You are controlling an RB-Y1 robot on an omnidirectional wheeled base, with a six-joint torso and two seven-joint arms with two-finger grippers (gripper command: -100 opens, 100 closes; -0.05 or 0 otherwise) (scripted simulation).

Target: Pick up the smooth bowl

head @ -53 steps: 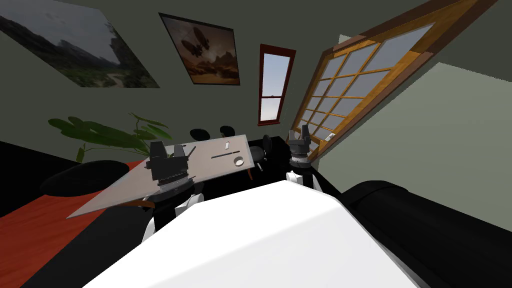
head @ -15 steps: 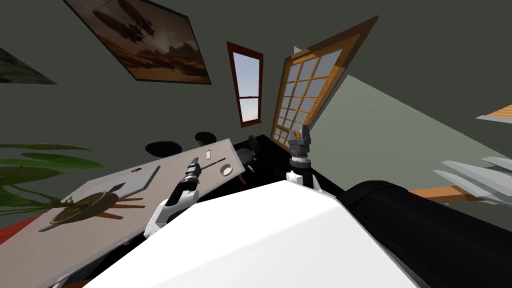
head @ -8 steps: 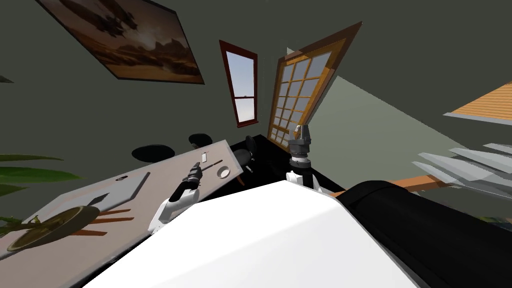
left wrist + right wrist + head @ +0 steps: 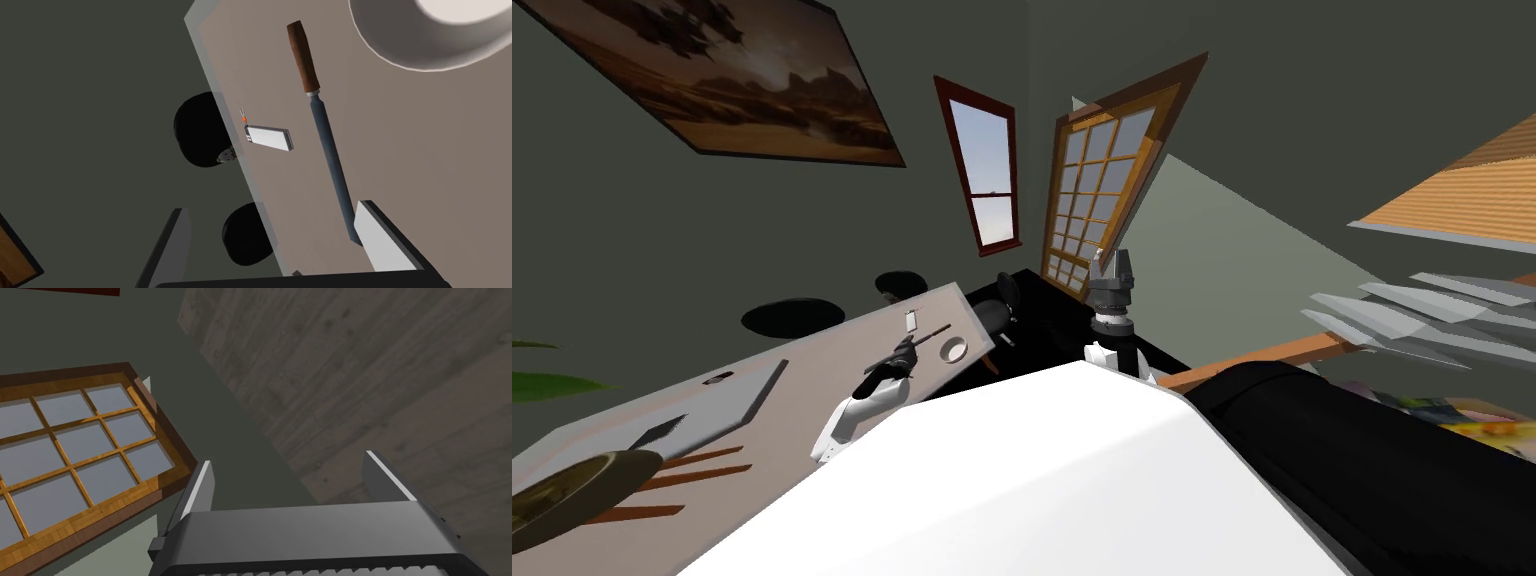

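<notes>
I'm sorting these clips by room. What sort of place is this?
Probably a dining room in a house: a long table holding a pale bowl and a wooden-handled knife, black chairs along its far side, and a framed painting on the wall.

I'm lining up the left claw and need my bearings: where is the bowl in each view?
Head view: bowl near the table's right end, just beyond the left claw.
Left wrist view: bowl past the knife's handle end, ahead of the open left claw.
Right wrist view: right claw, open, raised away from the table.
Shared landmark: the brown-handled knife, its handle end near the bowl.
</notes>
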